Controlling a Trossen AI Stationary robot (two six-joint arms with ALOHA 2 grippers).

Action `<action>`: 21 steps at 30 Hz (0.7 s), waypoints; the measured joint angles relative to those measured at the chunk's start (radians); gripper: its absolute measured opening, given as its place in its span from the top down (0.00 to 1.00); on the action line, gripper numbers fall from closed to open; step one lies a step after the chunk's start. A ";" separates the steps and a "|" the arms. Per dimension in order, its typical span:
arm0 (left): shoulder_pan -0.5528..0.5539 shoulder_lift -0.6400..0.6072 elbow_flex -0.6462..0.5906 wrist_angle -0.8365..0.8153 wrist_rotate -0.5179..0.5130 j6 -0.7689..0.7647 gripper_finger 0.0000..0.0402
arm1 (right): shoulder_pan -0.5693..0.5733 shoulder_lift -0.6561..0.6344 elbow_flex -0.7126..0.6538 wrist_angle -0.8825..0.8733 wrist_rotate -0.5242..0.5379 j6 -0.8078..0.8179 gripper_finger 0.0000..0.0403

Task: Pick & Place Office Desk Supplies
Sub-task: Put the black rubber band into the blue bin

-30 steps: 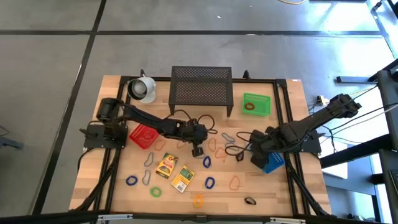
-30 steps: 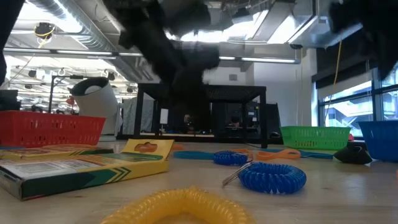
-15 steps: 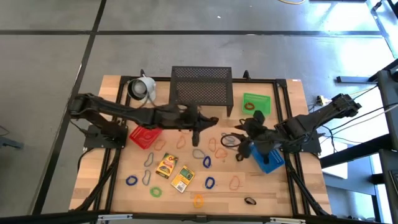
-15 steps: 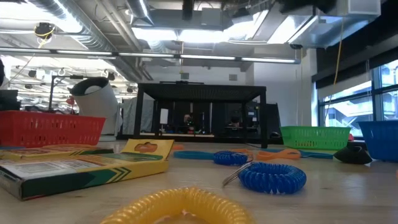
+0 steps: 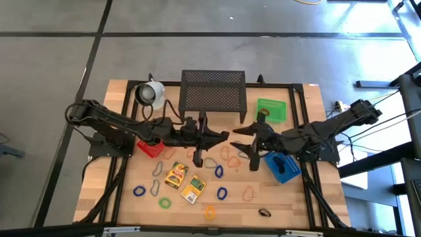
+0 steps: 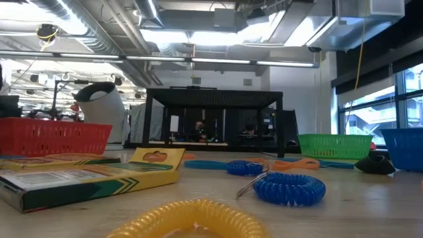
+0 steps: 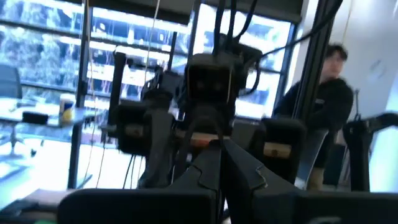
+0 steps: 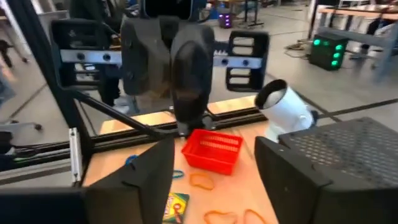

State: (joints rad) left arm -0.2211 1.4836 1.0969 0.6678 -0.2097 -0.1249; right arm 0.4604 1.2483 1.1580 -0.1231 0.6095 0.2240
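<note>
The supplies lie spread on the wooden table in the high view: orange loops (image 5: 230, 155), blue loops (image 5: 219, 171), a green loop (image 5: 164, 203), grey loops (image 5: 156, 169), two yellow packets (image 5: 175, 175) (image 5: 193, 188) and a dark clip (image 5: 264, 212). My left gripper (image 5: 222, 135) hangs raised over the table's middle, shut, pointing toward the table's right. My right gripper (image 5: 245, 141) faces it from the right, open and raised. The right wrist view shows open fingers (image 8: 143, 180) with nothing between them. The low view has a yellow coil loop (image 6: 198, 221) and a blue coil loop (image 6: 289, 188) on the table.
A black mesh riser (image 5: 213, 95) stands at the far edge, with a white mug (image 5: 150, 94) lying to its left. A green bin (image 5: 272, 110) holds a loop. A red bin (image 5: 151, 145) sits left and a blue bin (image 5: 283, 166) right. A person (image 7: 329, 99) stands beyond the table.
My left gripper has risen from the table's middle, out of the low view, and tipped level, pointing right. My right gripper has lifted from beside the blue bin and moved left toward the table's middle. The two now face each other.
</note>
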 joint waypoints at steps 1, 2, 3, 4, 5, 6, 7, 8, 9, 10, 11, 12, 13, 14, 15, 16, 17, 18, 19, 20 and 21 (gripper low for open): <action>0.000 0.007 0.000 0.026 0.001 0.000 0.99 | -0.006 0.008 0.000 0.021 -0.021 0.000 0.41; 0.000 0.015 0.000 0.046 0.003 0.000 0.99 | -0.013 0.017 0.000 0.035 -0.036 0.001 0.39; 0.000 0.026 0.000 0.069 0.007 -0.001 0.99 | -0.018 0.026 0.000 0.037 -0.047 0.001 0.37; 0.000 0.034 0.000 0.085 0.013 -0.002 0.99 | -0.020 0.036 0.000 0.043 -0.051 0.001 0.35; 0.000 0.041 0.000 0.094 0.019 -0.002 0.99 | -0.024 0.046 0.000 0.055 -0.050 0.001 0.33; 0.000 0.045 0.000 0.101 0.025 -0.002 0.99 | -0.027 0.053 0.000 0.063 -0.049 0.001 0.32; 0.000 0.051 0.000 0.110 0.026 -0.003 0.99 | -0.029 0.058 0.000 0.071 -0.049 0.001 0.30; 0.000 0.056 0.000 0.118 0.027 -0.007 0.99 | -0.032 0.063 0.000 0.081 -0.050 0.001 0.29; 0.000 0.059 0.000 0.115 0.027 -0.008 0.99 | -0.034 0.068 0.000 0.089 -0.050 0.001 0.28; 0.000 0.062 0.000 0.112 0.029 -0.008 0.99 | -0.037 0.071 0.000 0.089 -0.051 0.000 0.28; 0.000 0.062 0.000 0.105 0.029 -0.008 0.99 | -0.038 0.072 0.000 0.085 -0.051 0.000 0.27; 0.000 0.066 0.000 0.105 0.028 -0.009 0.99 | -0.039 0.073 0.000 0.085 -0.052 0.001 0.27; 0.000 0.068 0.000 0.103 0.028 -0.009 0.99 | -0.041 0.072 0.000 0.087 -0.052 0.001 0.27; 0.000 0.070 0.000 0.098 0.028 -0.009 0.99 | -0.042 0.072 0.000 0.089 -0.052 0.001 0.27; 0.000 0.071 0.000 0.094 0.029 -0.010 0.99 | -0.044 0.072 0.000 0.088 -0.052 0.001 0.27; 0.000 0.072 0.000 0.092 0.029 -0.010 0.99 | -0.045 0.072 0.000 0.086 -0.052 0.001 0.27; 0.000 0.073 0.000 0.093 0.029 -0.012 0.99 | -0.047 0.072 0.000 0.086 -0.052 0.002 0.28; 0.000 0.073 0.000 0.091 0.029 -0.019 0.99 | -0.048 0.072 0.000 0.087 -0.052 0.002 0.28; 0.000 0.074 0.000 0.088 0.030 -0.020 0.99 | -0.048 0.072 0.000 0.087 -0.052 0.002 0.29; 0.000 0.075 0.000 0.086 0.033 -0.021 0.99 | -0.048 0.072 0.000 0.086 -0.052 0.002 0.29; 0.000 0.075 0.000 0.086 0.036 -0.021 0.99 | -0.048 0.072 0.000 0.086 -0.052 0.002 0.30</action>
State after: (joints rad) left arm -0.2211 1.5585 1.0973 0.7535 -0.1734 -0.1455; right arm 0.4126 1.3201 1.1576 -0.0372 0.5575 0.2264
